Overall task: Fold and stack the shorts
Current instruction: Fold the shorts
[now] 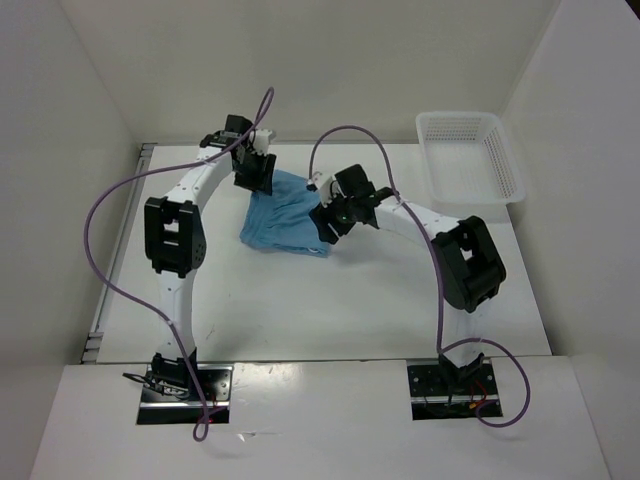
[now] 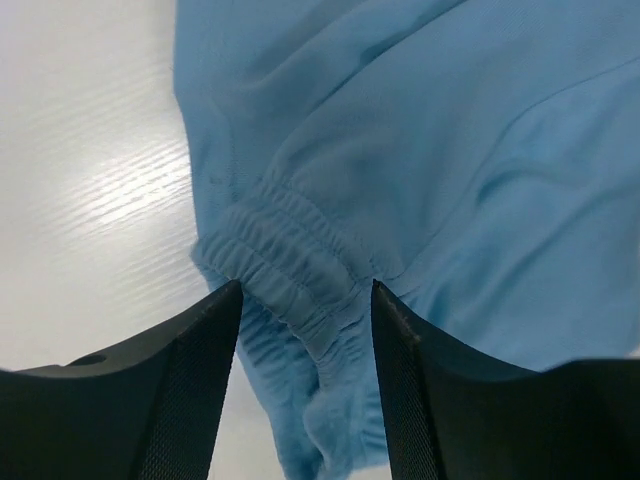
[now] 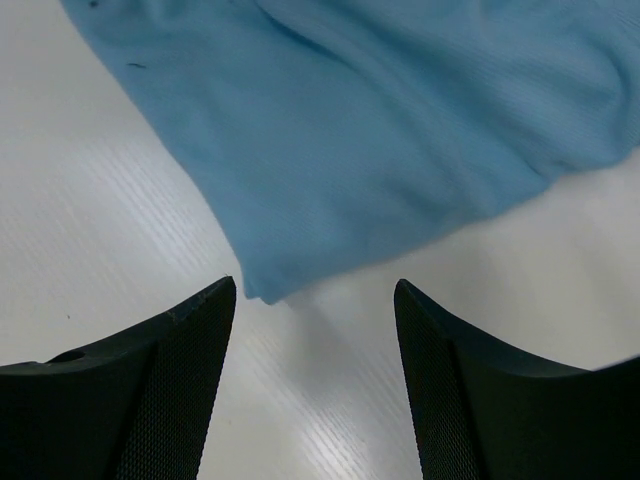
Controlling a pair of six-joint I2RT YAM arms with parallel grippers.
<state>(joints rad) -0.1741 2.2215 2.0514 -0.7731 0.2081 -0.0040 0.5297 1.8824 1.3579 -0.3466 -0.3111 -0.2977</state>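
The light-blue shorts [image 1: 285,220] lie crumpled on the white table between both arms. My left gripper [image 1: 254,172] is at their far left corner. In the left wrist view its jaws stand open, with the gathered elastic waistband [image 2: 290,270] bunched between them; my left gripper [image 2: 305,300] is not closed on it. My right gripper [image 1: 330,222] is at the shorts' right edge. In the right wrist view it [image 3: 315,300] is open and empty over bare table, a corner of the shorts [image 3: 380,150] just ahead of the fingertips. No drawstring shows.
A white lattice basket [image 1: 471,155] stands at the table's far right corner. White walls close in the left, back and right sides. Purple cables arc over both arms.
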